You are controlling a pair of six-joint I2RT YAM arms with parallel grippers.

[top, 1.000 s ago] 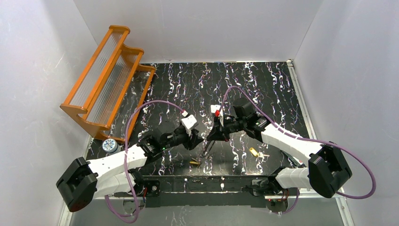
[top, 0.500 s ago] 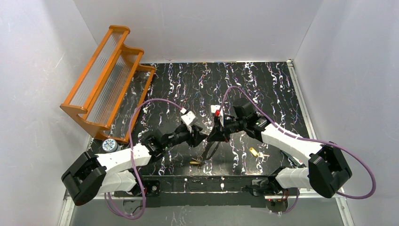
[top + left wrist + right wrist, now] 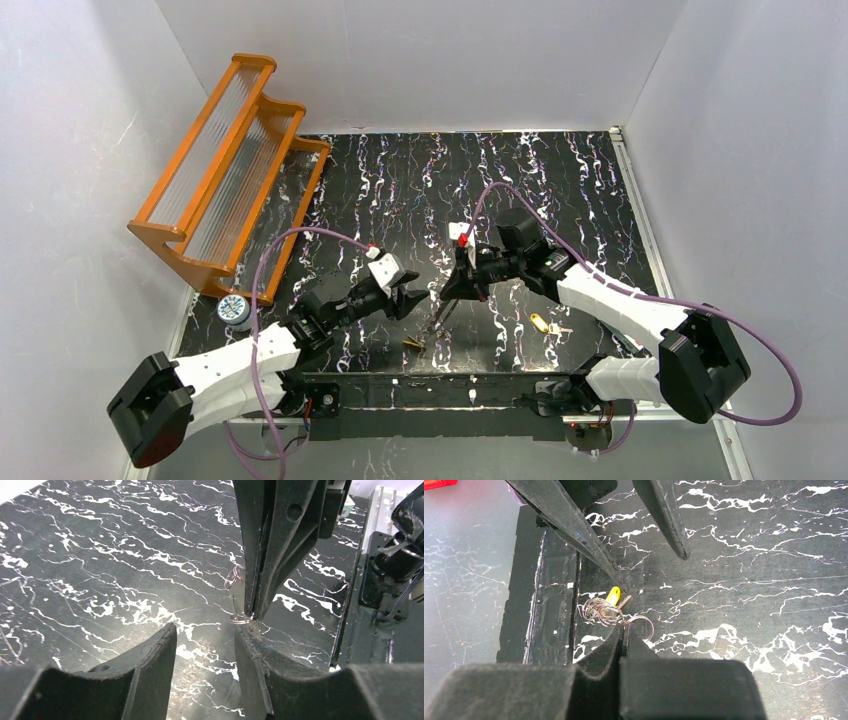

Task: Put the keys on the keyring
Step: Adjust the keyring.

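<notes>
Clenching the keyring (image 3: 432, 322) in the right gripper (image 3: 449, 296), 1 yellow key (image 3: 412, 345) at its lower end, left gripper (image 3: 413, 300) parted and empty just left, 2nd key (image 3: 540, 323) lying farther right.

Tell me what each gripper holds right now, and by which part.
The right gripper is shut on the keyring, pinching a wire loop at one end; a yellow key shows at the other end. The left gripper is open and holds nothing.

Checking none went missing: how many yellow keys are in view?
2. One key sits among the wire rings; the other key lies right of them, beside the right arm.
</notes>
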